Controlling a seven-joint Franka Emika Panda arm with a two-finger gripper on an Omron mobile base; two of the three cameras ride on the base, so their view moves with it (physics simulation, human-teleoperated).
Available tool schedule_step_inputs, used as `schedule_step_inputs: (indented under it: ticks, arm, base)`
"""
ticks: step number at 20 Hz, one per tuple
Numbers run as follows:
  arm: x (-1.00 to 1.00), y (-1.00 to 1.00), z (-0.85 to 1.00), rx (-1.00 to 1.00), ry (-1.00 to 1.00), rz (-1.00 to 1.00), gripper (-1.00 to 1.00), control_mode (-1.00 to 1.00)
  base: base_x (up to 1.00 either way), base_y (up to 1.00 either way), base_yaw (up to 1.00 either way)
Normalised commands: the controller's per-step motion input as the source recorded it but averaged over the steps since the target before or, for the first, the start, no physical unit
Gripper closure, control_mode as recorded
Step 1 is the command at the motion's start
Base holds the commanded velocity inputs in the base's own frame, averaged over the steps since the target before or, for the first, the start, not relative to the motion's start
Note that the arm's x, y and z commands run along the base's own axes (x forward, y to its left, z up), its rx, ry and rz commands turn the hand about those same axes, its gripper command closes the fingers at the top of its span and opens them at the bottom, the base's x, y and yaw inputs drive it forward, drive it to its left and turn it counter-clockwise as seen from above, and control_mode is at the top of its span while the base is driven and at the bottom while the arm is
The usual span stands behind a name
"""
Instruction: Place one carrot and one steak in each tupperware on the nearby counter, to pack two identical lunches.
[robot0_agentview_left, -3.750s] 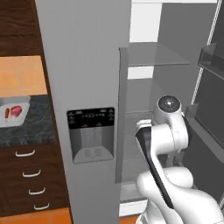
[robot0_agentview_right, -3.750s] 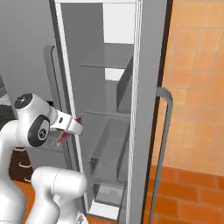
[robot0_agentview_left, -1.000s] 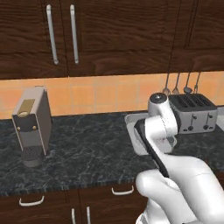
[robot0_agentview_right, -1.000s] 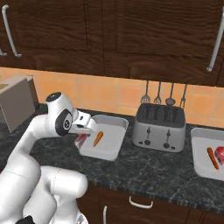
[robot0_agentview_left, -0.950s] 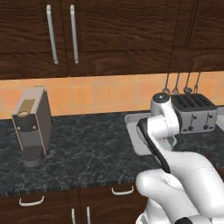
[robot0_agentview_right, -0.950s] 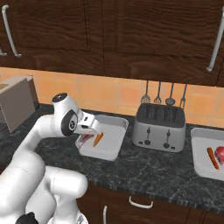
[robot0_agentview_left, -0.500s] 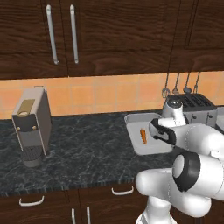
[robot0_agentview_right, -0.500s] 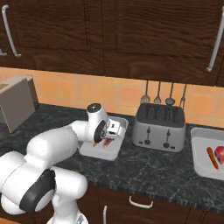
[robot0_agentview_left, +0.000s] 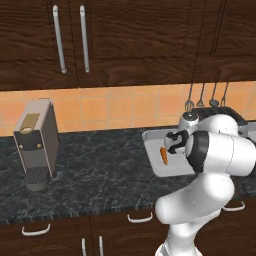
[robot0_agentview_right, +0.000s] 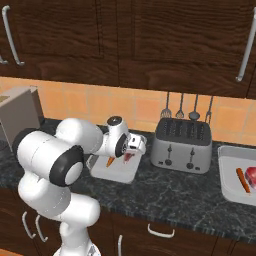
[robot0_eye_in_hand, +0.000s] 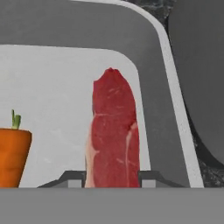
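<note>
Left base view, far left: a coffee machine (robot0_agentview_left: 35, 142) stands on the black marbled counter (robot0_agentview_left: 100, 175); centre-right, the near tupperware (robot0_agentview_left: 155, 167) holds a carrot (robot0_agentview_left: 163, 155), with the gripper (robot0_agentview_left: 172, 142) just beside it at the arm's end. Right base view, from the left: the white arm reaches over the same tupperware (robot0_agentview_right: 107, 174) at frame centre, carrot (robot0_agentview_right: 110, 161) inside it, gripper (robot0_agentview_right: 134, 146) low over the tray with a steak (robot0_agentview_right: 128, 157) hanging under it; the silver toaster (robot0_agentview_right: 182, 145) sits right of centre, and at the right edge a second tupperware (robot0_agentview_right: 226, 175) holds another carrot (robot0_agentview_right: 242, 180) and another steak (robot0_agentview_right: 251, 176). Hand view: lower left the carrot (robot0_eye_in_hand: 13, 155) lies on the tray floor, centre the steak (robot0_eye_in_hand: 113, 131) runs up from between the two finger tips (robot0_eye_in_hand: 70, 178), tupperware rim (robot0_eye_in_hand: 175, 100) curving at right. Jaws are narrowly parted and clamped on the steak's near end, steak over the tray just beside the carrot; cannot tell whether it touches the floor.
</note>
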Motion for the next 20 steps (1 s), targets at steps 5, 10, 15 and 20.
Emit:
schedule_step_inputs:
  ticks: [5,10,15,20]
  arm:
    - [0.36,0.12,-0.08,0.00,0.01,0.00,-1.00,-1.00]
    - [0.04,0.13,0.02,0.00,-0.01,0.00,-1.00,-1.00]
    - [-0.66,-0.01,0.56,0.00,-0.11,0.00,-1.00,-1.00]
    - [-1.00,-0.04,0.81,0.00,-0.20,0.00,-1.00,-1.00]
  base:
    - [0.00,0.00,0.00]
    - [0.00,0.00,0.00]
    - [0.00,0.00,0.00]
    - [0.00,0.00,0.00]
